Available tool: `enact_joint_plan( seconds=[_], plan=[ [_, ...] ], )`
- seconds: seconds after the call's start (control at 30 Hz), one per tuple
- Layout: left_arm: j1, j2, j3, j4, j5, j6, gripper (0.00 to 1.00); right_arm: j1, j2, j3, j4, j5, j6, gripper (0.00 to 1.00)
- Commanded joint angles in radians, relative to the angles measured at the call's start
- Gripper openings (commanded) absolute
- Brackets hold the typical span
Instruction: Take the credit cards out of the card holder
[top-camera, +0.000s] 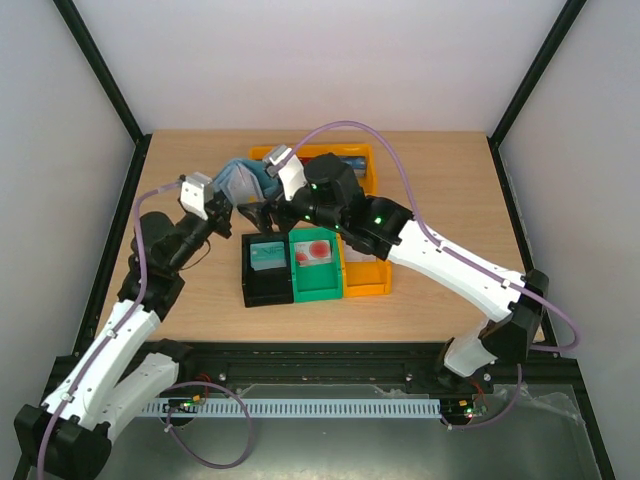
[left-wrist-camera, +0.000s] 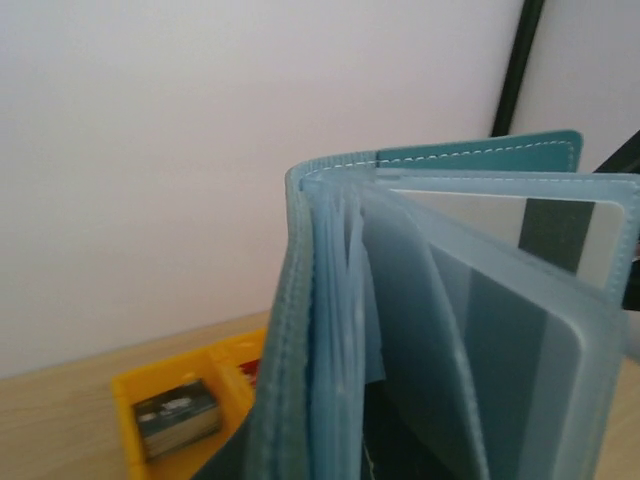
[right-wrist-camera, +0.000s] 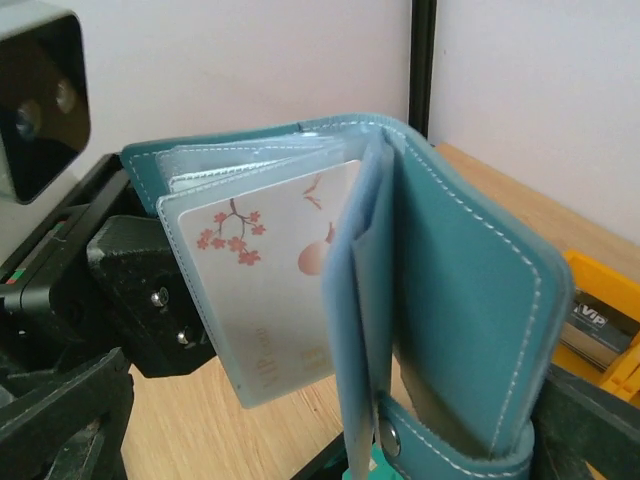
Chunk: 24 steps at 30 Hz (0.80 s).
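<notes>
The left gripper (top-camera: 228, 207) reaches toward the middle of the bench's (top-camera: 440, 200) far edge and grasps the left cover of the card holder (top-camera: 245, 180). Its fingers are hidden behind that cover. The card holder is held up off the bench, open like a book, with its clear sleeves fanned out. In the right wrist view one sleeve holds a white credit card (right-wrist-camera: 270, 290) printed with red blossoms. The right gripper (top-camera: 268, 212) meets the holder from the right. It is released, and its fingers (right-wrist-camera: 60, 420) stand wide apart on either side of the holder's lower end. Nearer the bench's near edge stand three bins, touching in a row. The black bin (top-camera: 262, 292) holds a pale teal card (top-camera: 268, 255). The green bin (top-camera: 318, 290) holds a white card with red spots (top-camera: 317, 250). An orange bin (top-camera: 365, 285) ends the row.
</notes>
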<state>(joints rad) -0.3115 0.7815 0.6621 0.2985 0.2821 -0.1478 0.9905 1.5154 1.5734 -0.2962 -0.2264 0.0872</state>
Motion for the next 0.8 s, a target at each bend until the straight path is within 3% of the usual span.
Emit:
enact_joint_plan(
  seconds=[0.0, 0.17, 0.3, 0.5, 0.77],
  plan=[
    [-0.041, 0.003, 0.068, -0.101, -0.195, 0.21, 0.02, 0.006, 0.028, -0.002, 0.064, 0.02, 0.004, 0.99],
    [-0.079, 0.062, 0.103, -0.263, -0.468, 0.525, 0.02, -0.017, -0.011, -0.071, 0.119, -0.007, 0.022, 0.99],
    [-0.077, 0.067, 0.12, -0.31, -0.505, 0.522, 0.03, -0.073, -0.041, -0.135, 0.151, -0.093, 0.078, 0.99],
    [-0.053, 0.065, 0.187, -0.393, -0.221, 0.293, 0.03, -0.115, -0.058, -0.182, 0.182, -0.171, 0.094, 0.99],
    [-0.013, 0.021, 0.216, -0.372, 0.157, 0.09, 0.02, -0.182, -0.087, -0.247, 0.258, -0.236, 0.131, 0.99]
  ],
)
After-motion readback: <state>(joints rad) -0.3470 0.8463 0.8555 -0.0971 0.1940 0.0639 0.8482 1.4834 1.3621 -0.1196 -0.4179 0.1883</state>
